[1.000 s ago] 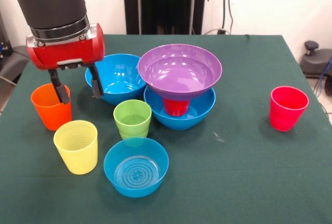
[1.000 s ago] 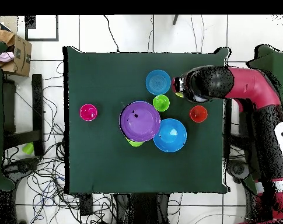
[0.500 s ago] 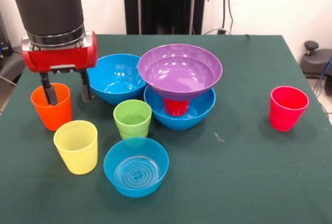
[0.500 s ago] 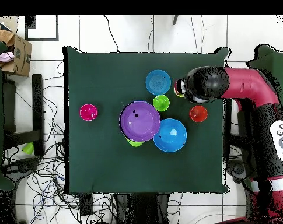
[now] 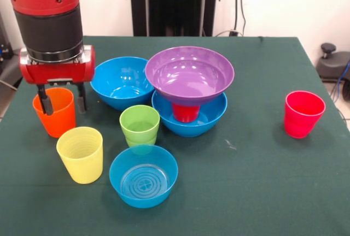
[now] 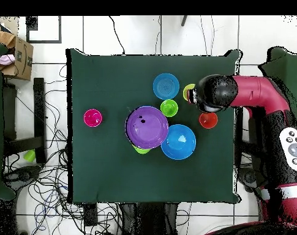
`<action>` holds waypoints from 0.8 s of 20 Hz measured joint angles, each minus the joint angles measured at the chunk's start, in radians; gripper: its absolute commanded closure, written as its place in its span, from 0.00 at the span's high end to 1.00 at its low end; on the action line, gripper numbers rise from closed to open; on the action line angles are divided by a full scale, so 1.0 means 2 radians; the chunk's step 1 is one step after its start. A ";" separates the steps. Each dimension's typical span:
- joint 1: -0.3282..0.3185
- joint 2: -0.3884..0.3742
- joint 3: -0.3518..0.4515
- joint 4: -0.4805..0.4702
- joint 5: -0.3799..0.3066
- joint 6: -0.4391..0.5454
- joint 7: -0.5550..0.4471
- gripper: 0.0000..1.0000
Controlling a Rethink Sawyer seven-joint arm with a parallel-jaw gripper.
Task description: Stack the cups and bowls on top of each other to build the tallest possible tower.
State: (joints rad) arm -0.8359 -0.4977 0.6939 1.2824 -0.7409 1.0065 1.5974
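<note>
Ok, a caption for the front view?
Open hand near the orange plastic cup; purple bowl already stacked.

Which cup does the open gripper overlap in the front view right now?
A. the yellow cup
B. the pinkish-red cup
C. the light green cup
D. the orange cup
D: in the front view the gripper hangs with one finger in front of the orange cup, the other to the right of it.

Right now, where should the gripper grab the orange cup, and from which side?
Probably from straight above, across the rim. The orange cup stands upright and open, and the gripper hangs open beside it, not yet lined up over the rim. The walls taper downward, so closing near the top looks surest. The yellow cup crowds a side approach.
</note>
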 measured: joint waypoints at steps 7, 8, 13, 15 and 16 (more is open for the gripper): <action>0.000 0.004 -0.013 -0.001 -0.001 0.001 0.000 1.00; 0.000 0.003 -0.014 -0.001 -0.001 0.001 0.000 1.00; 0.000 -0.003 -0.021 -0.001 -0.001 0.010 0.000 1.00; 0.000 -0.004 -0.024 -0.001 0.000 0.015 0.000 1.00; 0.000 -0.004 -0.026 -0.001 0.000 0.018 0.000 1.00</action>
State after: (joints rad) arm -0.8358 -0.5063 0.6413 1.2812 -0.7407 1.0419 1.5974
